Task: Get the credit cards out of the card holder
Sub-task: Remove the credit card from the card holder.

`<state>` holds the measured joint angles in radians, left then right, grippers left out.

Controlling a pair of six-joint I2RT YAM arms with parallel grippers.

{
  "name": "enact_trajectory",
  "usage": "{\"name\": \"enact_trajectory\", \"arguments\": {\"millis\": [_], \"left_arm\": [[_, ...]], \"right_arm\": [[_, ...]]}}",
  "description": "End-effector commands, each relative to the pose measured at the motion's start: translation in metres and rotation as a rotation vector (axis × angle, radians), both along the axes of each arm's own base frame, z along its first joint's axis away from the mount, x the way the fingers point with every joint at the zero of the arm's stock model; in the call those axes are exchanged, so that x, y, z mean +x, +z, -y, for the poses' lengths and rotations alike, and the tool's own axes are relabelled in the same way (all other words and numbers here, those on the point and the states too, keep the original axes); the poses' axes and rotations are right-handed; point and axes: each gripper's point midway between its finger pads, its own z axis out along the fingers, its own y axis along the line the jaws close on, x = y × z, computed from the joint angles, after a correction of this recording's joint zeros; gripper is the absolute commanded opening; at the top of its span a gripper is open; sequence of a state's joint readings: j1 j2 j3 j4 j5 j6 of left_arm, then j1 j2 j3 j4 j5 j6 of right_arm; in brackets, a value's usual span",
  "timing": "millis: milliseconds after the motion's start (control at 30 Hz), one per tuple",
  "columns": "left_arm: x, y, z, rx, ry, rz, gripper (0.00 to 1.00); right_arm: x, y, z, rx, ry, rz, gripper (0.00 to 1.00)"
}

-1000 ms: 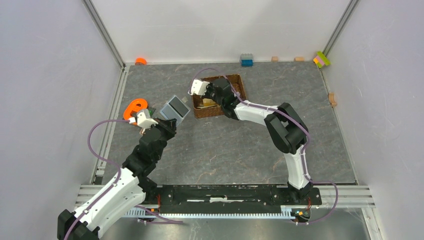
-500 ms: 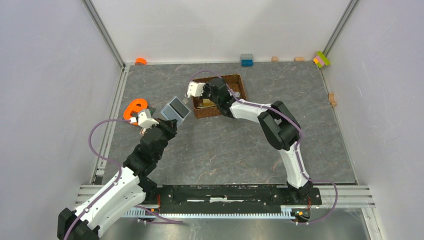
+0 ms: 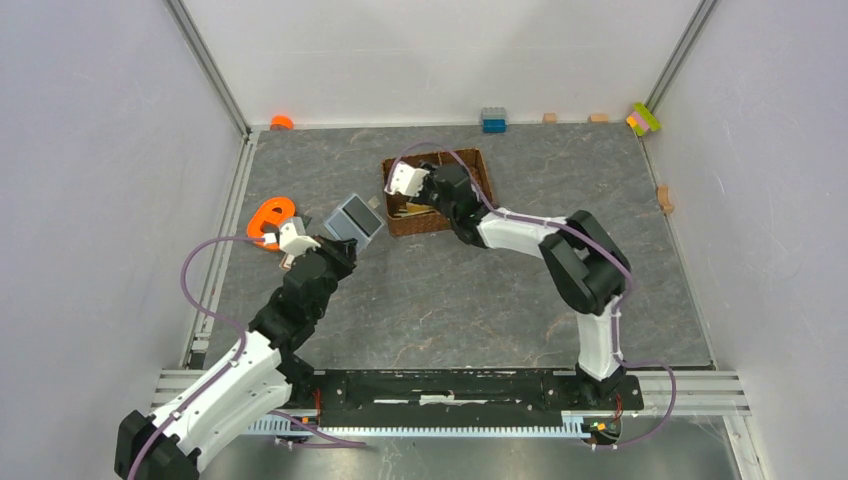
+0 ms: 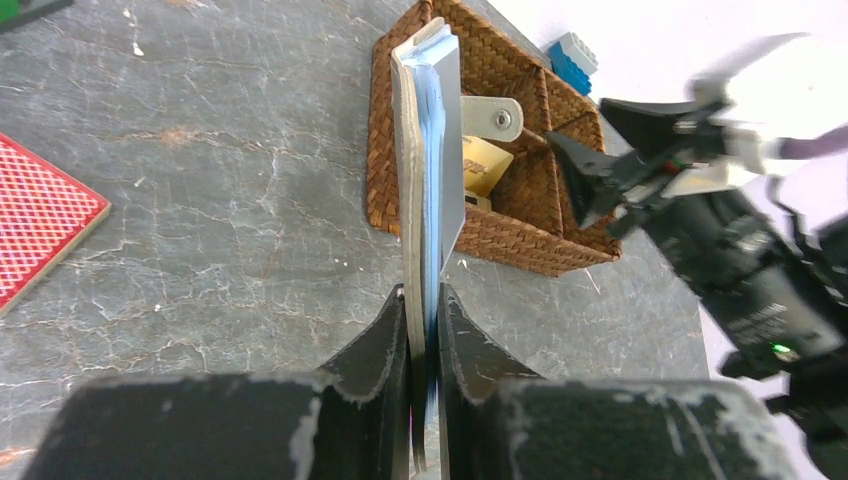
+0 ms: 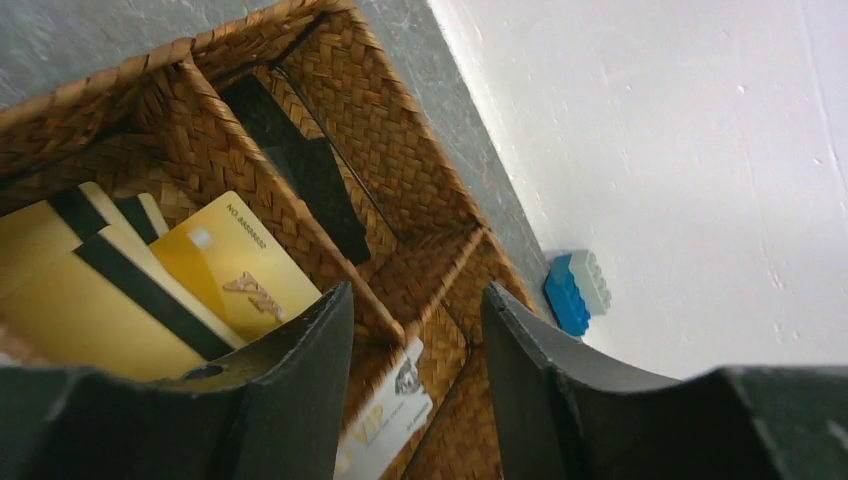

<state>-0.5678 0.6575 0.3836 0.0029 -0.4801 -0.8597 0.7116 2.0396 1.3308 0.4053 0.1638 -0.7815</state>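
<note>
My left gripper (image 3: 337,238) (image 4: 423,295) is shut on the lower edge of the grey card holder (image 3: 355,217) (image 4: 432,150), holding it up edge-on just left of the woven basket (image 3: 471,160) (image 4: 520,240). A light-blue inner face shows between its leaves. My right gripper (image 3: 428,203) (image 5: 415,292) hangs open over the basket (image 5: 250,40). A white credit card (image 5: 385,420) marked VIP lies slanted in a compartment below the gap, apart from both fingers. Yellow credit cards (image 5: 235,265) with dark stripes are stacked in the neighbouring compartment.
An orange ring (image 3: 270,213) lies left of my left gripper, and a red patterned pad (image 4: 40,225) is beside it. A blue brick (image 3: 493,120) (image 5: 575,290) sits at the back wall. Small blocks (image 3: 644,118) lie at the back right corner.
My right gripper has opened above the basket and shifted a little to the right. The left arm and the card holder have hardly moved.
</note>
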Motion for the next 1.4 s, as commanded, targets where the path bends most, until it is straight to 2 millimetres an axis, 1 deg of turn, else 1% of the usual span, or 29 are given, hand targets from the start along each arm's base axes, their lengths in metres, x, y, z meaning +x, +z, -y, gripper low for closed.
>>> {"name": "enact_trajectory", "arguments": {"millis": [0, 100, 167, 200, 267, 300, 400, 500, 533, 567, 600, 633, 700, 733, 767, 833, 967, 1100, 1200, 1367], "left_arm": [[0.006, 0.014, 0.014, -0.053, -0.045, 0.062, 0.02], [0.007, 0.013, 0.025, -0.060, -0.095, 0.062, 0.02], [0.008, 0.011, 0.034, -0.064, -0.139, 0.067, 0.02], [0.009, 0.011, 0.040, -0.063, -0.169, 0.072, 0.02], [0.008, 0.012, 0.051, -0.055, -0.232, 0.087, 0.02], [0.007, 0.014, 0.058, -0.055, -0.275, 0.103, 0.02], [0.004, 0.018, 0.078, -0.056, -0.386, 0.132, 0.02], [0.000, 0.021, 0.096, -0.060, -0.488, 0.156, 0.02], [-0.002, 0.022, 0.103, -0.063, -0.531, 0.162, 0.02], [-0.004, 0.023, 0.107, -0.064, -0.556, 0.172, 0.02], [-0.006, 0.024, 0.111, -0.064, -0.586, 0.176, 0.02], [-0.007, 0.025, 0.115, -0.067, -0.610, 0.187, 0.02], [-0.011, 0.030, 0.122, -0.077, -0.660, 0.214, 0.02], [-0.013, 0.032, 0.125, -0.082, -0.680, 0.223, 0.02], [-0.015, 0.033, 0.129, -0.085, -0.703, 0.225, 0.02], [-0.018, 0.037, 0.135, -0.094, -0.747, 0.242, 0.02], [-0.026, 0.043, 0.148, -0.129, -0.832, 0.266, 0.02], [-0.029, 0.046, 0.152, -0.143, -0.864, 0.279, 0.02], [-0.035, 0.054, 0.155, -0.150, -0.902, 0.312, 0.02], [-0.046, 0.063, 0.162, -0.182, -0.975, 0.355, 0.02]], "right_arm": [[-0.023, 0.080, 0.014, 0.313, -0.081, 0.003, 0.59], [-0.035, 0.085, 0.035, 0.470, -0.251, -0.124, 0.61], [-0.048, 0.082, 0.043, 0.554, -0.321, -0.229, 0.64], [-0.056, 0.079, 0.046, 0.580, -0.340, -0.274, 0.65], [-0.077, 0.071, 0.051, 0.640, -0.363, -0.375, 0.74], [-0.088, 0.066, 0.054, 0.655, -0.370, -0.418, 0.76], [-0.120, 0.052, 0.069, 0.684, -0.406, -0.526, 0.78], [-0.144, 0.046, 0.086, 0.702, -0.420, -0.552, 0.84], [-0.150, 0.047, 0.091, 0.712, -0.411, -0.541, 0.86], [-0.156, 0.042, 0.098, 0.713, -0.406, -0.534, 0.93], [-0.160, 0.047, 0.101, 0.752, -0.384, -0.505, 0.97], [-0.169, 0.034, 0.107, 0.754, -0.371, -0.504, 0.98], [-0.178, 0.028, 0.116, 0.841, -0.369, -0.484, 0.98], [-0.183, 0.030, 0.114, 0.887, -0.335, -0.496, 0.98], [-0.189, 0.035, 0.107, 0.918, -0.279, -0.513, 0.98], [-0.196, 0.038, 0.103, 0.933, -0.244, -0.538, 0.98], [-0.203, 0.050, 0.109, 1.004, -0.190, -0.508, 0.98], [-0.219, 0.071, 0.107, 1.108, -0.051, -0.504, 0.98], [-0.222, 0.073, 0.108, 1.128, -0.029, -0.516, 0.98], [-0.224, 0.069, 0.103, 1.171, 0.027, -0.610, 0.98]]}}
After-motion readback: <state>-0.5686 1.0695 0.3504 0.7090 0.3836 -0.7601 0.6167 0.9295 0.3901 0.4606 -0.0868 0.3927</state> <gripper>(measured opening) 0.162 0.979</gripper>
